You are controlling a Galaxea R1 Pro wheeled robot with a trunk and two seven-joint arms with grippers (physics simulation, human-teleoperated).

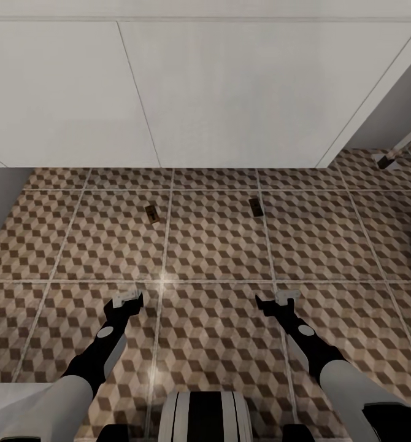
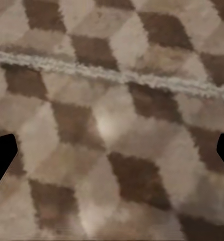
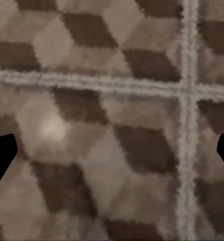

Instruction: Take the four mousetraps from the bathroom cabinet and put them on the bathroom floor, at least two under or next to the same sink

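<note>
a robot looks down over its two arms at a bathroom floor (image 1: 218,245) of large tiles printed with a brown, beige and white cube pattern, crossed by pale grout lines. two small tan-brown mousetraps lie flat on the tiles ahead of the arms: one trap (image 1: 151,213) on the left, another trap (image 1: 256,207) on the right, well apart from each other. both sit near the foot of a wide white sink (image 1: 218,92) slab that spans the top of the head view, just in front of its lower edge rather than under it.

the left end effector (image 1: 127,301) hangs low over the floor, short of the left trap and holding nothing. in the left wrist view its dark fingertips (image 2: 1,158) show at opposite edges with bare tile and one grout line between them — spread apart. the right end effector (image 1: 279,299) hangs the same way, short of the right trap; its fingertips (image 3: 1,155) are likewise spread wide over a grout crossing — empty.
</note>
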